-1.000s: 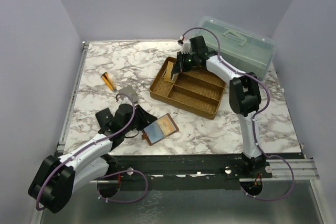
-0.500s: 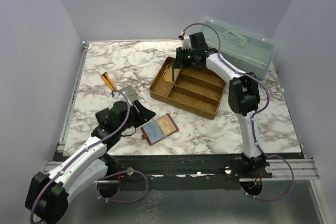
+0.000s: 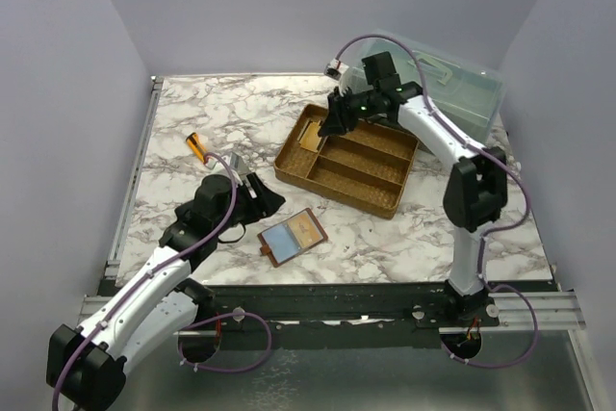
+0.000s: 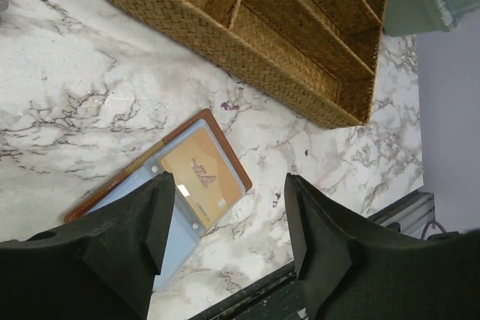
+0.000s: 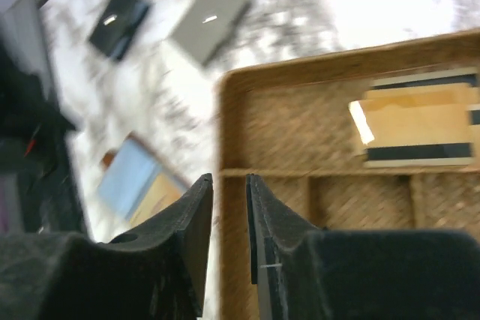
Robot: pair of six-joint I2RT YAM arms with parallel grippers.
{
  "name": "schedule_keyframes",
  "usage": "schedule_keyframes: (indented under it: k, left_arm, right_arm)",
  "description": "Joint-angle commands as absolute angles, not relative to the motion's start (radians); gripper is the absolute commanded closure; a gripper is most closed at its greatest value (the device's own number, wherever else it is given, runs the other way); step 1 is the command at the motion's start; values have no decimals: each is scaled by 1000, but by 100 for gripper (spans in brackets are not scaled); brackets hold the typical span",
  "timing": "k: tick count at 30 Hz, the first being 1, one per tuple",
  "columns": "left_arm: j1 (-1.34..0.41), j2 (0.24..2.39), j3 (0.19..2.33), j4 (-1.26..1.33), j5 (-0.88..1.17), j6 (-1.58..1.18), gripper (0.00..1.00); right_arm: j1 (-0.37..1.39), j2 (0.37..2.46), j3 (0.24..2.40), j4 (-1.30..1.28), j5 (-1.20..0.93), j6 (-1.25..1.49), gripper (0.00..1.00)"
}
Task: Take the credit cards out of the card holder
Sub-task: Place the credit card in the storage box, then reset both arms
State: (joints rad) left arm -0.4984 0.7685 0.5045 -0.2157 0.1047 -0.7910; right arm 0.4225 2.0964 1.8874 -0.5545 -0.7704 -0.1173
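So the card holder (image 3: 293, 236) lies spread open near the table's near edge, a tan card (image 4: 201, 182) showing in its pocket. Left gripper (image 4: 225, 237) hovers over it, fingers apart, having let go and drawn up away from it. Right gripper (image 5: 229, 239), nearly closed and empty, sits above the wicker tray (image 3: 385, 201), where pulled-out cards (image 5: 420, 127) lie in an end compartment.

Marble table (image 3: 385, 238): tray (image 3: 332, 180), card holder (image 3: 294, 236), probably wallets (image 5: 208, 19).

No readable text, number or brand is shown. A small dark mark is printed on the tan card (image 4: 201, 180) between the left gripper's fingers, but it cannot be deciphered.
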Motion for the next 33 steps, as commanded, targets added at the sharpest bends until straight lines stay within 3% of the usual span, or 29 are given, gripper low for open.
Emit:
schedule_keyframes:
  k: [1, 4, 9, 13, 18, 24, 33]
  left_arm:
    - [-491, 749, 543, -232, 134, -749, 31]
    - [-489, 732, 544, -230, 144, -752, 27]
    - [-486, 731, 597, -226, 105, -718, 8]
    - [-482, 782, 686, -225, 85, -666, 6]
    - [-481, 816, 777, -213, 77, -630, 6]
    - [-479, 824, 785, -143, 61, -638, 1]
    - [-479, 793, 743, -129, 40, -650, 1]
  right_arm:
    - [424, 1831, 1707, -702, -1029, -397, 66]
    - [423, 1633, 1554, -704, -993, -485, 51]
    - [337, 1428, 1424, -694, -978, -514, 25]
    - [162, 1325, 1368, -664, -1109, -447, 16]
    - [-33, 1214, 1296, -583, -1114, -295, 3]
    - [-268, 1143, 1142, -309, -1326, 23, 1]
    - [-298, 1145, 1190, -346, -1226, 36, 1]
